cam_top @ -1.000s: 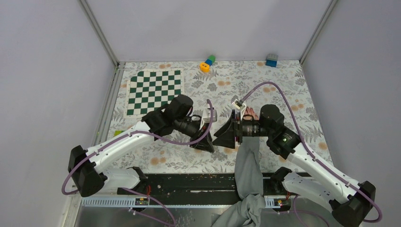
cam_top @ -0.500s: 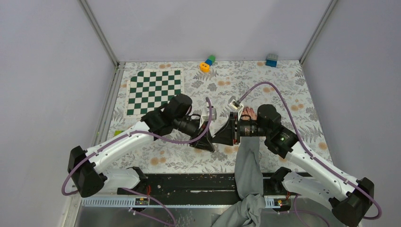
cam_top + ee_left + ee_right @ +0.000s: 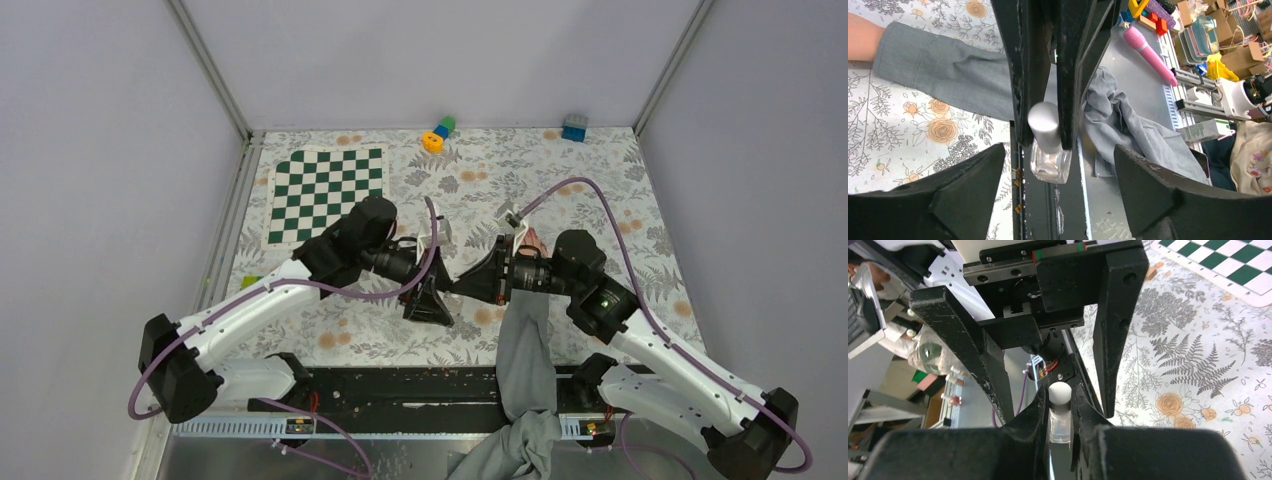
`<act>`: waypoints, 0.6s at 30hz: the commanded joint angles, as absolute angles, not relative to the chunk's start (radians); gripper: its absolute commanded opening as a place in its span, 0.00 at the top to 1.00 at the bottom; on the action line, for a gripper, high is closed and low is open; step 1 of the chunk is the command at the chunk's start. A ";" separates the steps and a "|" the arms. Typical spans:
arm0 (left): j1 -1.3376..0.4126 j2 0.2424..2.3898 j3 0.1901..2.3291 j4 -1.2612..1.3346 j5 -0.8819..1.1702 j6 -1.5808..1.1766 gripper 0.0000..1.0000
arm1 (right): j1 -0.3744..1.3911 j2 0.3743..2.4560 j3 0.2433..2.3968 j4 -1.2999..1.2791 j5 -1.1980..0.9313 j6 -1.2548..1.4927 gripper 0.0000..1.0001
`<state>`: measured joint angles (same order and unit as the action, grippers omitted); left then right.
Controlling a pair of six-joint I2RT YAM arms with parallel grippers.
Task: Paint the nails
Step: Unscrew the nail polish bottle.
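A small clear nail polish bottle (image 3: 1050,161) with a pale cap (image 3: 1060,392) hangs between the two grippers. My right gripper (image 3: 1060,399) is shut on it at the cap, and in the left wrist view its black fingers (image 3: 1020,75) clamp the cap from both sides. My left gripper (image 3: 1059,150) stands wide open around the bottle, both fingers clear of it. From above, the left gripper (image 3: 430,300) and the right gripper (image 3: 472,287) meet tip to tip. A bare hand (image 3: 530,241) with a grey sleeve (image 3: 524,345) lies under the right wrist. The nails are too small to make out.
A green-and-white chessboard (image 3: 325,190) lies at the back left. A small yellow, blue and green toy (image 3: 438,133) and a blue block (image 3: 574,127) sit by the back wall. A black rail (image 3: 400,385) runs along the near edge.
The right gripper's jaws have closed on the bottle's cap. The left gripper's jaws have spread wide open. Both arms have shifted slightly.
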<state>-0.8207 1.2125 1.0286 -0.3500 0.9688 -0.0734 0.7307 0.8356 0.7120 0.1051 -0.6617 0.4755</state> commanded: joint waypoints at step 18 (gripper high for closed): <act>-0.727 1.099 0.845 0.330 1.077 -0.522 0.27 | 0.738 0.739 0.638 0.415 -0.495 0.625 1.00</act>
